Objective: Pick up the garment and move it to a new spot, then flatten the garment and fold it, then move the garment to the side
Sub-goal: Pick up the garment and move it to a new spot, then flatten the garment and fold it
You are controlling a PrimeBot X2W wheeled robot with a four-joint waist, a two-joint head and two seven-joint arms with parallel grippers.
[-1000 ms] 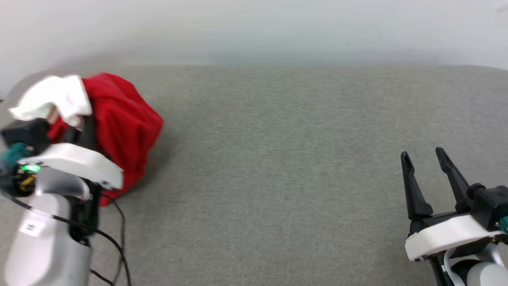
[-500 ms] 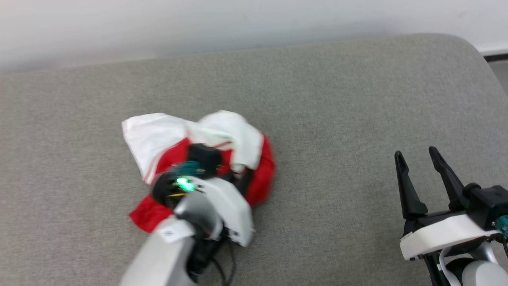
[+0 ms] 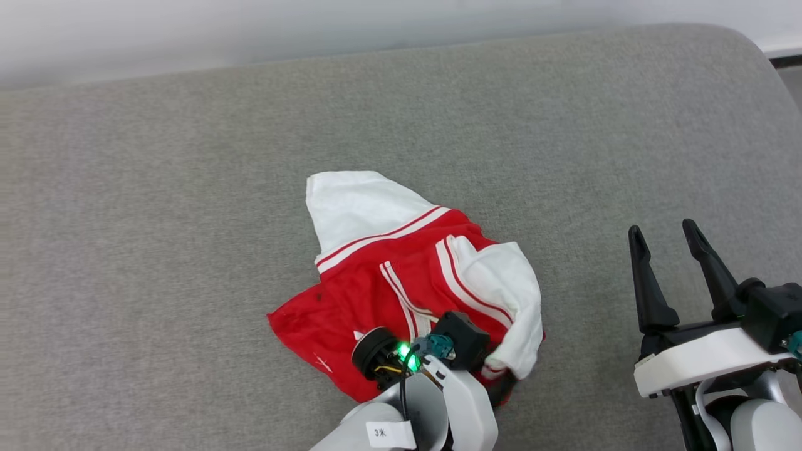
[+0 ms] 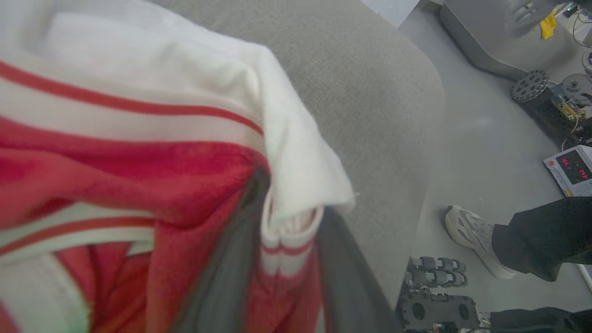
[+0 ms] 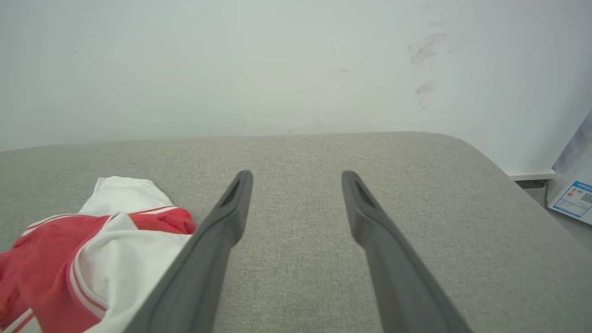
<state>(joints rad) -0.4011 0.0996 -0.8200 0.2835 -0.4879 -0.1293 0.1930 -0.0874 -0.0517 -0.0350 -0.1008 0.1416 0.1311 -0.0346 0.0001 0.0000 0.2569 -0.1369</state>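
While one garment (image 3: 401,275) lies crumpled | left claw (image 4: 291,199) astride it, grip unclear | right claw (image 3: 663,228) spread wide

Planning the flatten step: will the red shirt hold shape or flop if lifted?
Likely floppy: the garment lies crumpled, one white sleeve folded over the red body. Probably light, thin folds. May drag, not slide, on the textured grey cushion.

Crumpled red garment (image 3: 376,282), white sleeves, striped trim, on grey surface (image 3: 188,188).
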